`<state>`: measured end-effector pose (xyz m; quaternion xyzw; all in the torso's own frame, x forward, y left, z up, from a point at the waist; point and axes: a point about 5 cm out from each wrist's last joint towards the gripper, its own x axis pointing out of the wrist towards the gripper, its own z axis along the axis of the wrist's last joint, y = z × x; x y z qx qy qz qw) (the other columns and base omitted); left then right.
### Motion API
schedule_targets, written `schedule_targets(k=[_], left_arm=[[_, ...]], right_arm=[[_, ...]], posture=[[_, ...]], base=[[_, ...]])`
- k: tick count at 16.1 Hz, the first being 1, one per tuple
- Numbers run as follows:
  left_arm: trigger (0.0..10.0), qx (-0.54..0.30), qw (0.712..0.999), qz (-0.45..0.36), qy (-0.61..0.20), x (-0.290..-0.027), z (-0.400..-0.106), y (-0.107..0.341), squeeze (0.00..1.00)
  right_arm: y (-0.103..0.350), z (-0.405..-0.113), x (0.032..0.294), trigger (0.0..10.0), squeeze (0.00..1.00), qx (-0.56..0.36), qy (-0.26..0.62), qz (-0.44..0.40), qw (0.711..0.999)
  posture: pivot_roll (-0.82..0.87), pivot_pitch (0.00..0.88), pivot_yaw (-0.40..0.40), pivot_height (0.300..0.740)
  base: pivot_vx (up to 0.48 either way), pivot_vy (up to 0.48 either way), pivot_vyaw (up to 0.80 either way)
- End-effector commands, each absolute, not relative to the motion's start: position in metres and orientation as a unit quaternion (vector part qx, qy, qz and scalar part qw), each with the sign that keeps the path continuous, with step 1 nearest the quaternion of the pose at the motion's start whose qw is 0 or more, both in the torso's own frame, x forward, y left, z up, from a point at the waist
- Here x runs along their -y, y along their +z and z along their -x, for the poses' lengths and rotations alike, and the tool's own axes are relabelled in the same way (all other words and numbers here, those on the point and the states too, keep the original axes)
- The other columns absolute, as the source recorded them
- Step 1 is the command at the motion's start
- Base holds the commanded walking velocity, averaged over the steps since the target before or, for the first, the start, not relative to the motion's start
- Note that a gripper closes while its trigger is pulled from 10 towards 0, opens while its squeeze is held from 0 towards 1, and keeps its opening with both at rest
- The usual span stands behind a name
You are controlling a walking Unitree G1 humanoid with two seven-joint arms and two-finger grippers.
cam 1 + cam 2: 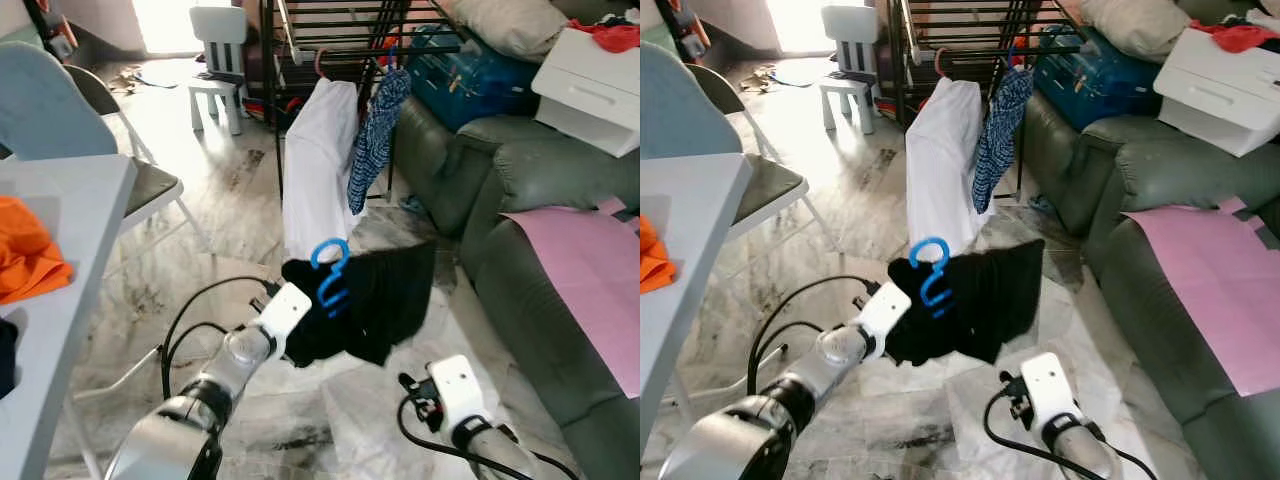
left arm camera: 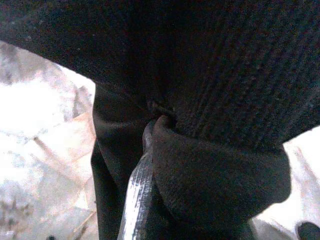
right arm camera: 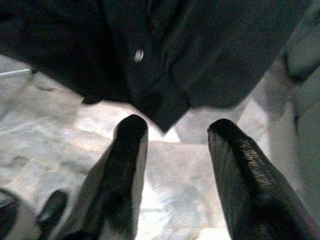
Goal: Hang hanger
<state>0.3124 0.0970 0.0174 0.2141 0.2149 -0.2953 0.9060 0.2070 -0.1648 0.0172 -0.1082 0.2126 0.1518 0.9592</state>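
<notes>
Hanger, blue, bearing black garment, clamped by left gripper; right gripper spread empty; garment risked slipping off before far rack.

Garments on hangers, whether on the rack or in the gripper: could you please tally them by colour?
White: 1, the white garment on the rack
Blue patterned: 1, the blue patterned garment beside it
Black: 1, the black garment on the blue hanger, held up by the left gripper
Total: 3
</notes>
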Motion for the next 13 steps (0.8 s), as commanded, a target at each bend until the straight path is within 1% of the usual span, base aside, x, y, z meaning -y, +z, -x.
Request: schedule_targets(k=[1,2,3,4,5,6,9,10,12,13], left_arm=[[0.0,-0.2,0.9,-0.222,-0.316,-0.095,-0.308,0.016,0.0],[0.0,-0.207,0.896,-0.227,-0.321,-0.097,-0.302,0.01,0.0],[0.0,-0.218,0.891,-0.234,-0.322,-0.102,-0.296,0.003,0.0],[0.0,-0.218,0.889,-0.238,-0.324,-0.103,-0.295,0.002,0.0],[0.0,-0.227,0.879,-0.265,-0.325,-0.109,-0.293,-0.002,0.0],[0.0,-0.226,0.868,-0.293,-0.331,-0.111,-0.293,-0.002,0.0],[0.0,-0.217,0.855,-0.326,-0.341,-0.111,-0.295,0.0,0.0],[0.0,-0.182,0.838,-0.361,-0.367,-0.104,-0.3,0.007,0.0],[0.0,-0.16,0.827,-0.375,-0.388,-0.098,-0.3,0.011,0.0],[0.0,-0.128,0.802,-0.401,-0.424,-0.091,-0.298,0.013,0.0]], right_arm=[[0.009,-0.205,0.164,10.0,1.0,-0.214,0.15,0.119,0.958],[0.006,-0.204,0.163,10.0,1.0,-0.212,0.16,0.135,0.954],[-0.001,-0.201,0.164,10.0,1.0,-0.219,0.182,0.171,0.943],[-0.001,-0.2,0.165,10.0,1.0,-0.22,0.187,0.184,0.94],[0.003,-0.198,0.171,10.0,1.0,-0.211,0.202,0.195,0.936],[0.011,-0.197,0.178,10.0,1.0,-0.201,0.222,0.226,0.927],[0.021,-0.198,0.188,10.0,1.0,-0.182,0.253,0.276,0.909],[0.039,-0.205,0.198,10.0,1.0,-0.153,0.263,0.315,0.899],[0.046,-0.208,0.2,10.0,1.0,-0.147,0.271,0.312,0.898],[0.047,-0.212,0.201,10.0,1.0,-0.141,0.29,0.327,0.888]], posture=[[-0.05,0.0,0.016,0.74],[-0.06,0.0,0.022,0.74],[-0.06,0.0,0.026,0.74],[-0.06,0.0,0.026,0.74],[-0.08,0.0,0.024,0.74],[-0.08,0.0,0.024,0.74],[-0.08,0.0,0.023,0.74],[-0.08,0.0,0.022,0.74],[-0.08,0.0,0.021,0.74],[-0.08,0.0,0.023,0.74]], base=[[0.0,0.0,0.0],[0.0,0.0,0.0],[0.0,0.0,0.0],[0.0,0.0,0.0],[0.0,0.0,0.0],[0.0,0.0,0.0],[0.0,0.0,0.0],[0.0,0.0,0.0],[0.0,0.0,0.0],[0.0,0.0,0.0]])
